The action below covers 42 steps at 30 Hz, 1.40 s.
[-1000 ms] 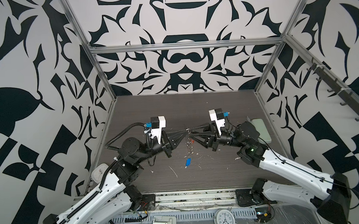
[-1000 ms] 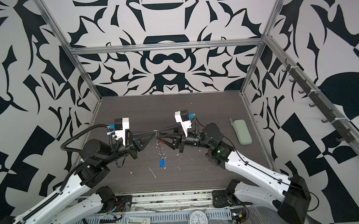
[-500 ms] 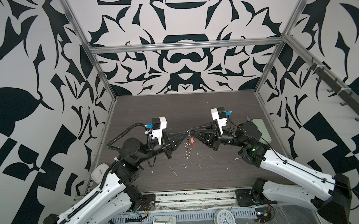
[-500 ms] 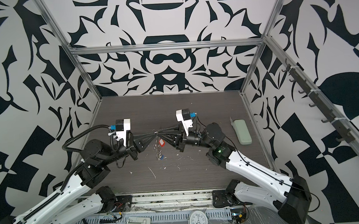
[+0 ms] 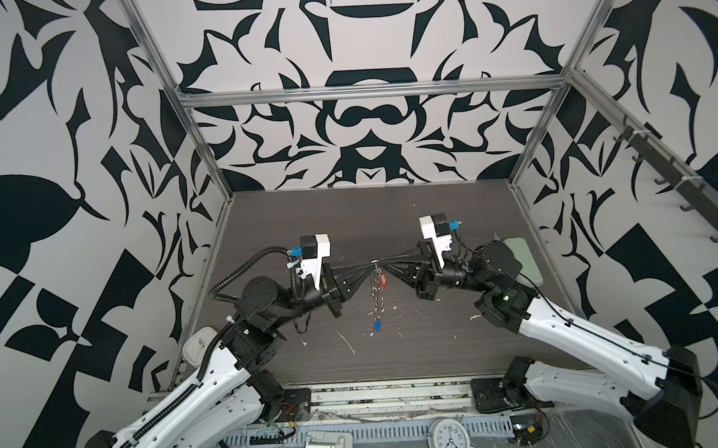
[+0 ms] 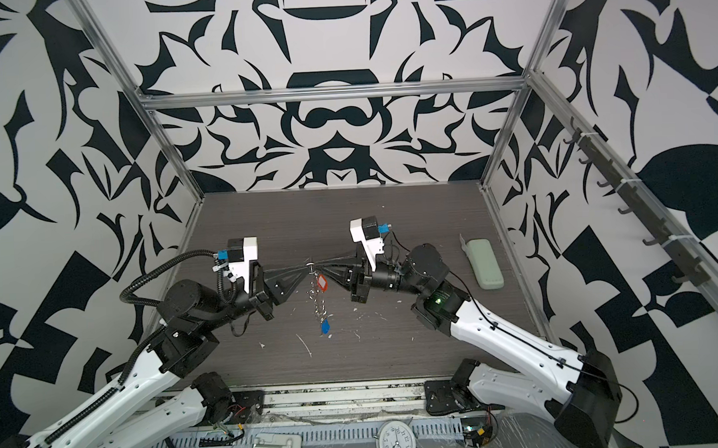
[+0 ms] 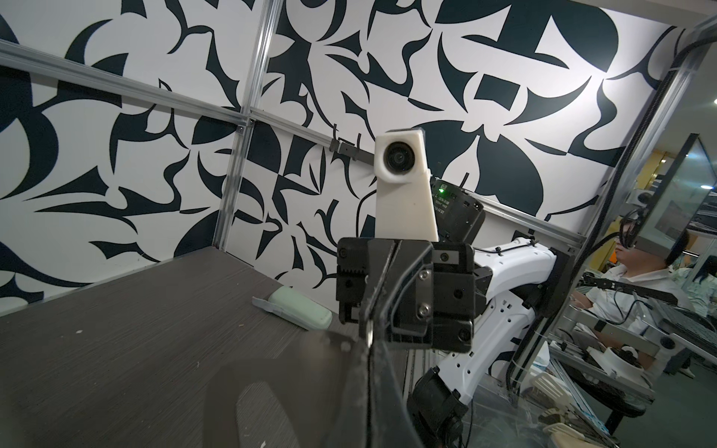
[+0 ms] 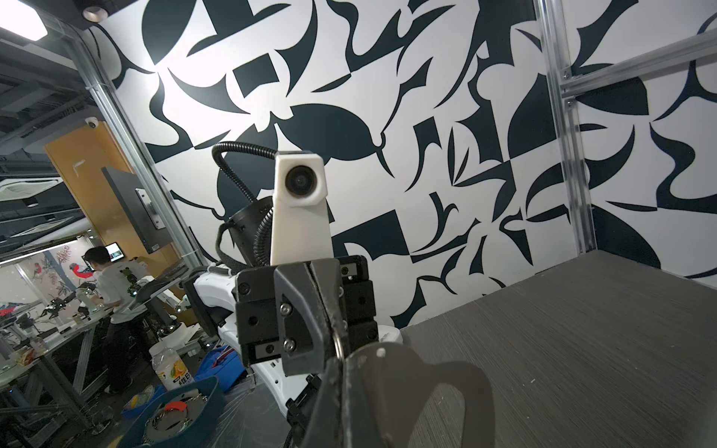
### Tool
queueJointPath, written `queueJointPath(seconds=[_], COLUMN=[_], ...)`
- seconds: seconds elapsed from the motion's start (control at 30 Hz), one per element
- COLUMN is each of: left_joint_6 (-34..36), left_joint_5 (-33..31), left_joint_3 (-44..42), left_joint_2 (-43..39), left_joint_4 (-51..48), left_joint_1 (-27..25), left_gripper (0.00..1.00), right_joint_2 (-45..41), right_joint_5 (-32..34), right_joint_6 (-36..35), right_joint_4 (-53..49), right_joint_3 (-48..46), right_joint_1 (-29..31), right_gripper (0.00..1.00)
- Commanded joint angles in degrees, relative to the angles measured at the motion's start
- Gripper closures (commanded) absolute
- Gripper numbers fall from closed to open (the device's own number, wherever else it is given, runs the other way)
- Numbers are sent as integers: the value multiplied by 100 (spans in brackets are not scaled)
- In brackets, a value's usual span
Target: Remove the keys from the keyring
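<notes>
1. Left tool [image 5: 369, 267]: it reached in level, raised well above the tabletop [image 5: 438, 354]. Its jaws stood pressed together, and the tip pinched the uppermost ring of the keyring [image 5: 378, 293]. It was judged to serve as the anchor.
2. Keyring and keys: the chain hung straight down from the spot where the two tool tips met.
   - The red-tagged key [image 5: 384, 280] dangled just below the right tool's tip, beside the upper links.
   - The blue-tagged key [image 5: 377, 326] hung at the chain's lower end, well below both tools. Whether it touched the tabletop could not be told.
   - Both keys were on the keyring, so none had been removed. The step in hand was judged to be a two-sided hold on the top ring, made ready for freeing the first key.
3. Right tool [image 5: 387, 266]: it stood tip to tip with the left tool, with its jaws fully closed, apparently on the same top ring from the opposite side. The next move probably called for one tool to hold firm while the other turned or spread the ring. That would let the red-tagged key slide off without the grip being lost.
4. Pale-green case [image 6: 484, 263]: it lay flat on the tabletop, well beyond the right tool's wrist, and played no part.
</notes>
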Motion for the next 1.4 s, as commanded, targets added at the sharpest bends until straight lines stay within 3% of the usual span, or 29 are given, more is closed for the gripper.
queueJointPath(seconds=[0.0, 0.03, 0.1, 0.33, 0.53, 0.83, 1.03, 1.17, 1.37], left_joint_6=[-22, -18, 111, 534, 774, 914, 921, 971, 943], left_joint_5=[12, 12, -5, 604, 1443, 1909, 1931, 1685, 1802], left_joint_3=[154, 221, 342, 1143, 1805, 2203, 2267, 2306, 2297], left_joint_2=[-104, -163, -274, -50, 613, 1120, 1229, 1230, 1250], left_joint_4=[-179, -401, -869, -2652, -3601, -4141, -4209, -4364, -4207], left_joint_1=[-3, -8, -2, 1, 1, 1, 1, 1, 1], left_gripper=[72, 65, 62, 65, 74, 77, 80, 72, 76], right_joint_2=[-249, -331, -437, -292, 100, 329, 369, 316, 377], right_joint_5=[-75, -63, -31, -69, -170, -251, -274, -281, -421], right_joint_6=[-446, -662, -1204, -2770, -3531, -3742, -3734, -3725, -3666], right_joint_4=[-854, -1343, -2484, -5521, -6895, -7299, -7279, -7257, -7183], right_joint_3=[496, 624, 987, 2233, 3023, 3392, 3456, 3465, 3445], right_joint_1=[21, 21, 13, 13, 13, 11, 8, 13, 13], right_gripper=[100, 100, 100, 100, 100, 100, 100, 100, 100])
